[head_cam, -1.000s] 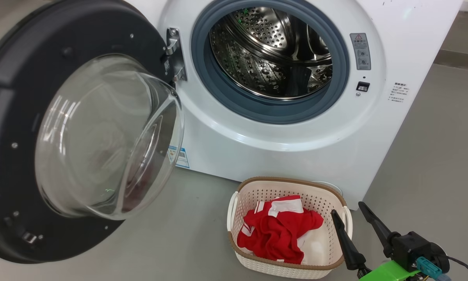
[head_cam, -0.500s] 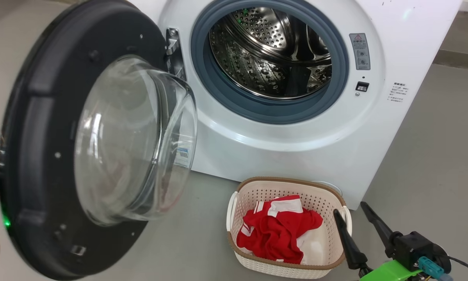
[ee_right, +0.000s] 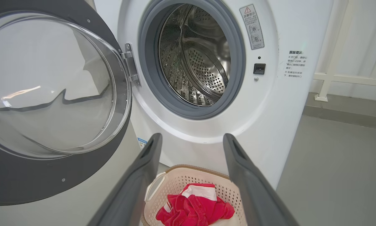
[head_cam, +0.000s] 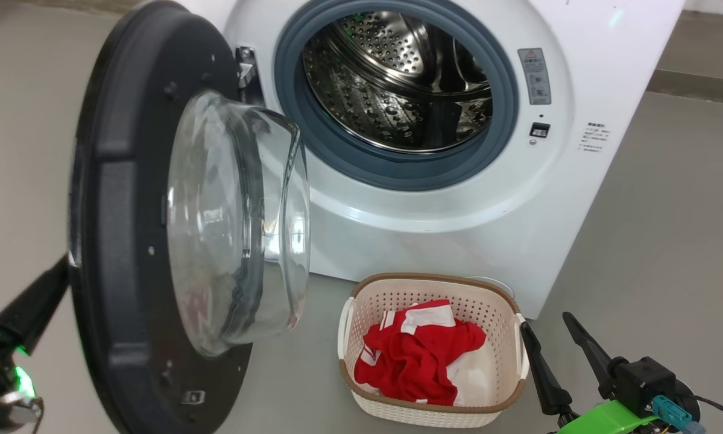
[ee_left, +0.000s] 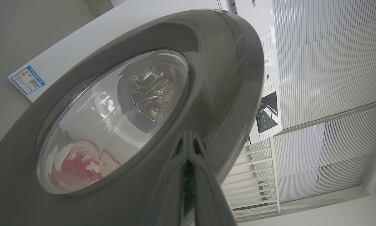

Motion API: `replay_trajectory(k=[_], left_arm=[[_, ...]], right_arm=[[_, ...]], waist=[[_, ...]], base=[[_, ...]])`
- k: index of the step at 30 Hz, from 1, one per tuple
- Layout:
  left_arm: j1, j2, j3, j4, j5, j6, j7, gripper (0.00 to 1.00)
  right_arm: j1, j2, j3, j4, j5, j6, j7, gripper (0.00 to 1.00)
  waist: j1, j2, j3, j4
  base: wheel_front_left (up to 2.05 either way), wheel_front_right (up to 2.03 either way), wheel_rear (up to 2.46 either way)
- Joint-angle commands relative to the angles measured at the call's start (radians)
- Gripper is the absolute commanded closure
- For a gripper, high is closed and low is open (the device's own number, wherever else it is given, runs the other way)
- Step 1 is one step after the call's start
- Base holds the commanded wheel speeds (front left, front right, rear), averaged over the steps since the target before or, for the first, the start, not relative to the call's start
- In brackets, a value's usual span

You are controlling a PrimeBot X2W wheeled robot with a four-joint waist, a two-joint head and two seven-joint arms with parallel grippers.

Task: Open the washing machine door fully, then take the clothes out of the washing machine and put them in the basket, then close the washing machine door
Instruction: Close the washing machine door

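Pressing its two fingers together into one stiff tip, the left pincer (ee_left: 188, 138) meets the glossy outer rim of the washing machine door (head_cam: 120, 181), on the side away from the hinge. With the fingers together it holds nothing, and it seems set to push rather than grasp, which suits a wide, smooth rim with nothing to pinch. The door stands about halfway round, nearly edge-on in the head view, with its glass bowl turned toward the opening of the washing machine (head_cam: 433, 241).

The drum (head_cam: 397, 78) shows bare steel and no fabric. The clothes (head_cam: 415, 361) lie heaped in the basket (head_cam: 433, 279), which sits on the floor (head_cam: 669, 241) just before the machine's lower front. Unloading therefore looks finished, and closing the door is likely the step in hand.

The right pincer (head_cam: 545, 320) hangs low just beside the basket's right handle. Its fingers are wide apart and empty, and it seems parked there to be out of the door's arc.
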Motion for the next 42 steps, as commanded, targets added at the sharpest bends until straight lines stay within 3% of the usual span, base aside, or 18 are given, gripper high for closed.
replay_trajectory(k=[1,10,23,31,33,35,36,37,38,40,42], left_arm=[[0.007,0.016,-0.008,-0.05,-0.023,0.009,0.01,1.0],[0.091,0.015,-0.075,-0.136,-0.107,0.055,-0.043,1.0],[0.142,0.015,-0.119,-0.158,-0.169,0.052,-0.091,1.0],[0.154,0.015,-0.12,-0.161,-0.197,0.028,-0.12,1.0],[0.159,0.021,-0.118,-0.166,-0.181,0.0,-0.13,1.0],[0.167,0.039,-0.117,-0.175,-0.135,-0.064,-0.161,1.0],[0.17,0.042,-0.111,-0.174,-0.109,-0.094,-0.189,0.7],[0.173,0.049,-0.108,-0.173,-0.075,-0.13,-0.218,0.12],[0.179,0.06,-0.109,-0.172,-0.033,-0.171,-0.248,0.0],[0.198,0.089,-0.117,-0.166,0.076,-0.236,-0.316,0.0],[0.239,0.145,-0.154,-0.156,0.291,-0.274,-0.462,0.0]], right_arm=[[-0.035,-0.004,0.022,-0.021,0.004,0.006,-0.006,0.0],[-0.031,-0.004,0.018,-0.022,0.009,0.006,-0.006,0.0],[-0.029,-0.004,0.021,-0.02,-0.008,0.006,-0.006,0.0],[-0.029,-0.004,0.024,-0.019,-0.021,0.006,-0.006,0.0],[-0.029,-0.004,0.024,-0.019,-0.021,0.006,-0.006,0.0],[-0.03,-0.004,0.024,-0.019,-0.021,0.006,-0.006,0.0],[-0.031,-0.004,0.024,-0.019,-0.02,0.006,-0.006,0.0],[-0.031,-0.004,0.025,-0.019,-0.02,0.006,-0.006,0.0],[-0.031,-0.004,0.027,-0.019,-0.018,0.006,-0.006,0.0],[-0.031,-0.004,0.03,-0.019,-0.016,0.006,-0.006,0.0],[-0.032,-0.004,0.034,-0.018,-0.013,0.006,-0.006,0.0]], waist=[[0.0,0.0,-0.002,-0.014],[0.0,0.0,-0.01,-0.068],[0.0,0.0,-0.015,-0.119],[0.0,0.0,-0.01,-0.135],[0.0,0.0,-0.009,-0.138],[0.0,0.0,-0.007,-0.139],[0.0,0.0,-0.006,-0.14],[0.0,0.0,-0.006,-0.141],[0.0,0.0,-0.006,-0.142],[0.0,0.0,-0.007,-0.144],[0.0,0.0,-0.008,-0.146]], base=[[0.0,0.0,0.0],[0.0,0.0,0.0],[0.0,0.0,0.0],[0.0,0.0,0.0],[0.0,0.0,0.0],[0.0,0.0,0.0],[0.0,0.0,0.0],[0.0,0.0,0.0],[0.0,0.0,0.0],[0.0,0.0,0.0],[0.0,0.0,0.0]])
